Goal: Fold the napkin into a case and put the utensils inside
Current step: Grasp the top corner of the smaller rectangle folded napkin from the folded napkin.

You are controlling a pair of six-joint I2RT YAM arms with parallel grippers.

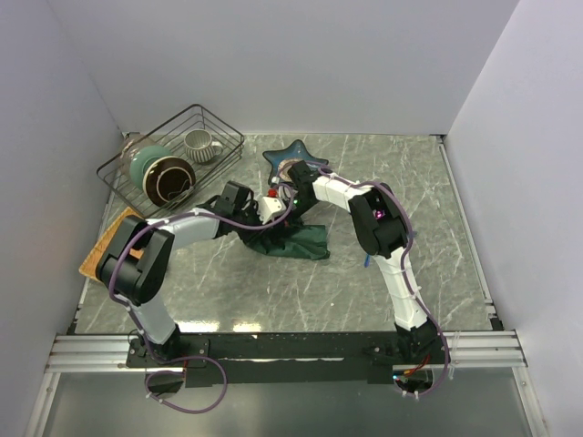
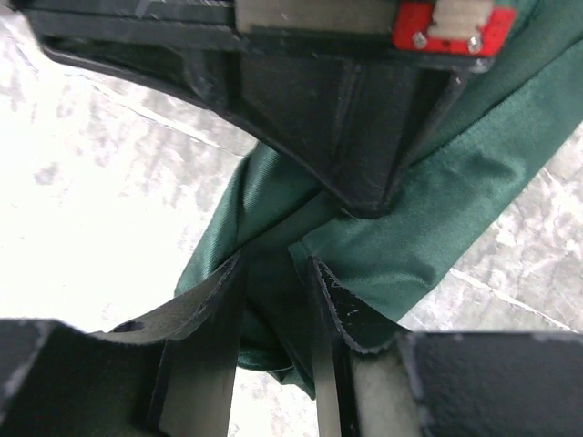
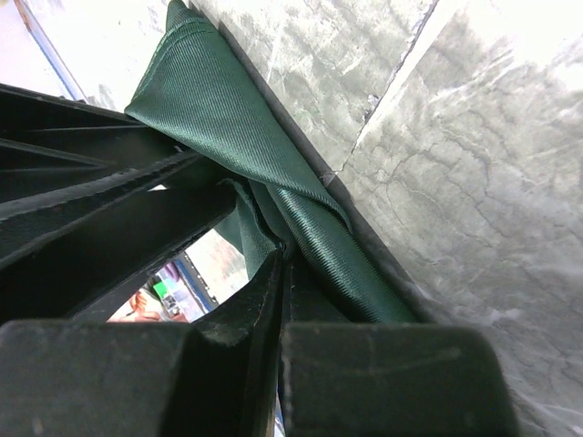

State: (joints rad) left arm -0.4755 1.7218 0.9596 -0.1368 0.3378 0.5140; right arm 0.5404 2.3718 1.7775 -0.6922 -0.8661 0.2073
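Note:
The dark green napkin [image 1: 302, 240] lies bunched on the marble table [image 1: 455, 237], its far edge lifted. It is not shaped into a case. My left gripper [image 1: 261, 218] is at its far left edge, and in the left wrist view [image 2: 273, 273] it is part open around a bunched fold of napkin [image 2: 437, 209]. My right gripper [image 1: 290, 202] is just beside it, and in the right wrist view [image 3: 285, 259] it pinches a napkin [image 3: 228, 127] edge with the jaws pressed together. A small blue sliver [image 1: 366, 262], perhaps the blue utensil, peeks from under the right arm. The pink utensil is hidden.
A star-shaped blue dish [image 1: 296, 158] sits just behind the grippers. A wire basket [image 1: 223, 137] with bowls and a mug stands at the back left. An orange-tan mat [image 1: 103, 246] lies at the left edge. White walls enclose the table.

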